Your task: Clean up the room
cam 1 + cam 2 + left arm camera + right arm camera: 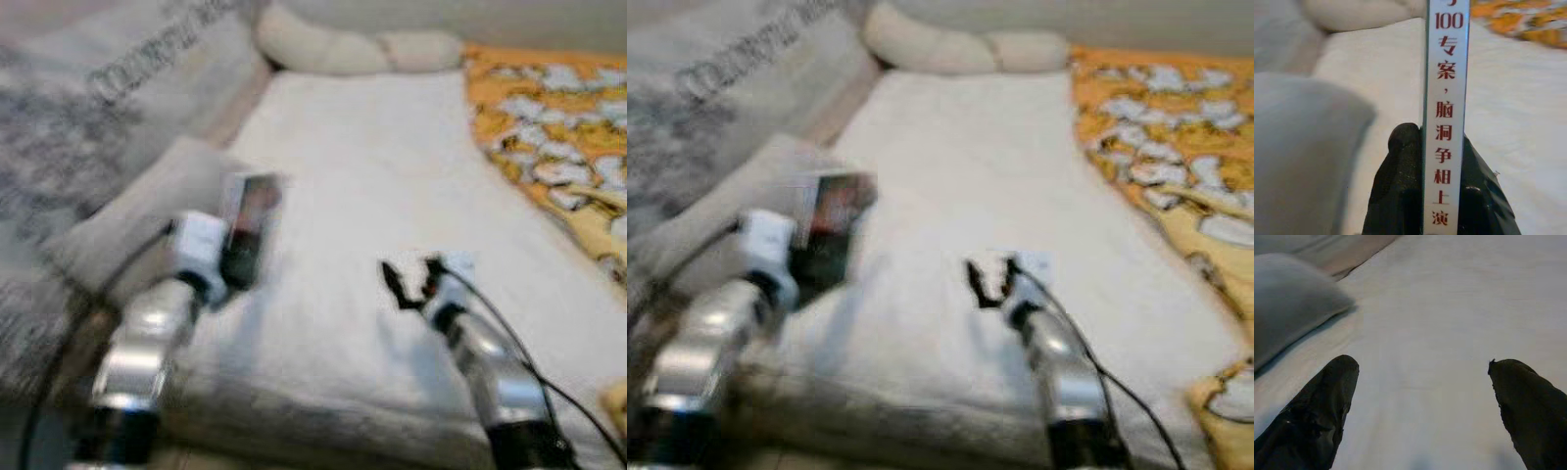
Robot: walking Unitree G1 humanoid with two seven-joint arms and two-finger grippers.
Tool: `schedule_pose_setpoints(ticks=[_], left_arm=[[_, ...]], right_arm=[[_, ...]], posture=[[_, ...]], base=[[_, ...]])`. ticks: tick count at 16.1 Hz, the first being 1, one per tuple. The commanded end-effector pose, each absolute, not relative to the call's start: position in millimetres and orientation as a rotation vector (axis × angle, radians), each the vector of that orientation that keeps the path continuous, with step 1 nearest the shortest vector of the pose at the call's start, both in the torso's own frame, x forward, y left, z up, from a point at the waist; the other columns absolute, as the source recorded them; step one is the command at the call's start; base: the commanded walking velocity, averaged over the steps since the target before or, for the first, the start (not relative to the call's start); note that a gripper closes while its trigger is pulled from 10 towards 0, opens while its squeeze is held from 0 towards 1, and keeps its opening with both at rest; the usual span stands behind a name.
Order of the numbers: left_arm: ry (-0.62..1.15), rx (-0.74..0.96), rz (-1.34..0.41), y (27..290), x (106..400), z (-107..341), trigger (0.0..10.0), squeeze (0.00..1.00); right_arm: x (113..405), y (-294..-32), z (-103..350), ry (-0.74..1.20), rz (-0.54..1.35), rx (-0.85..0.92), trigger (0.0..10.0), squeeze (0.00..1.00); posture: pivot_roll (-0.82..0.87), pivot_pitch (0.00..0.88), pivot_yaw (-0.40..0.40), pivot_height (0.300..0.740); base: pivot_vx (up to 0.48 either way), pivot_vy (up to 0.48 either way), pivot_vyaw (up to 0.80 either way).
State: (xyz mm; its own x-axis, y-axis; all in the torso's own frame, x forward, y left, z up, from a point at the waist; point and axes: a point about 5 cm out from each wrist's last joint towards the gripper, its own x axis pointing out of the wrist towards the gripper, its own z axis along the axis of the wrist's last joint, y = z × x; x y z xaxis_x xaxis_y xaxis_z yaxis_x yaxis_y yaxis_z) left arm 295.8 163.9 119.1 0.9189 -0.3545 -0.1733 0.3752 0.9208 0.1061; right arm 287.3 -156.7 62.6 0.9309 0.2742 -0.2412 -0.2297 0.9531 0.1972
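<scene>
At far left, a grey patterned cushion [59, 147] is propped up along the edge of the bed, and a grey pillow [147, 211] is resting beside it on the white bedsheet [392, 186]. Just to the right of the pillow, the left gripper [240, 259] is holding a thin book [250, 211] above the sheet. In the left wrist view the two black fingers [1400, 186] are pressing against either face of the book [1445, 117], whose narrow white spine with red Chinese characters is standing upright between them. The book is probably being gripped low and edge-on so that it stays steady while it is being carried off the bed.

Toward the middle, the right gripper [411, 284] is reaching out over the bare sheet with its fingers [1317, 406] spread apart and nothing between them. It appears to be waiting as a free hand, not yet engaged with any object.

Along the head of the bed, a long cream bolster [353, 49] is lying across. At far right, an orange quilt [549, 117] printed with white shapes is covering the other side of the mattress. The head views are blurring, which suggests that the robot is in motion. Judged from this arrangement, the tidying is at the carrying stage, with the book lifted but not yet put away.
</scene>
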Motion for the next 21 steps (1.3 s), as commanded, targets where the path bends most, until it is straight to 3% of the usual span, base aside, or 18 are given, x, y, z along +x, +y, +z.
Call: schedule_pose_setpoints(ticks=[1,7,14,17,19,21], left_arm=[[0.108,0.163,-0.333,179,299,131,10.0,0.0],[0.218,0.071,-0.473,176,302,125,10.0,0.0],[0.376,-0.127,-0.635,170,344,128,10.0,0.0],[0.41,-0.304,-0.653,161,365,137,10.0,0.0],[0.557,-0.436,-0.703,150,365,125,10.0,0.0],[0.663,-0.37,-0.662,146,359,102,10.0,0.0]], right_arm=[[290,-144,67,0.25,0.298,0.173,10.0,0.0],[286,-161,74,0.273,0.39,0.125,10.0,0.0],[279,-185,103,0.32,0.695,0.054,10.0,0.0],[274,-188,111,0.368,0.809,0.029,10.0,0.0],[265,-188,113,0.413,0.871,0.041,10.0,0.0],[257,-188,114,0.439,0.899,0.037,10.0,0.0]], posture=[[0.06,0.0,0.051,0.74],[0.05,0.0,0.056,0.74],[0.0,0.0,0.061,0.74],[-0.03,0.0,0.058,0.74],[-0.05,0.0,0.06,0.74],[-0.09,0.0,0.067,0.74]], base=[[0.315,0.0,0.0],[0.041,0.0,0.0],[0.0,0.0,0.0],[0.0,0.0,0.0],[0.0,0.0,0.0],[0.0,0.0,0.0]])
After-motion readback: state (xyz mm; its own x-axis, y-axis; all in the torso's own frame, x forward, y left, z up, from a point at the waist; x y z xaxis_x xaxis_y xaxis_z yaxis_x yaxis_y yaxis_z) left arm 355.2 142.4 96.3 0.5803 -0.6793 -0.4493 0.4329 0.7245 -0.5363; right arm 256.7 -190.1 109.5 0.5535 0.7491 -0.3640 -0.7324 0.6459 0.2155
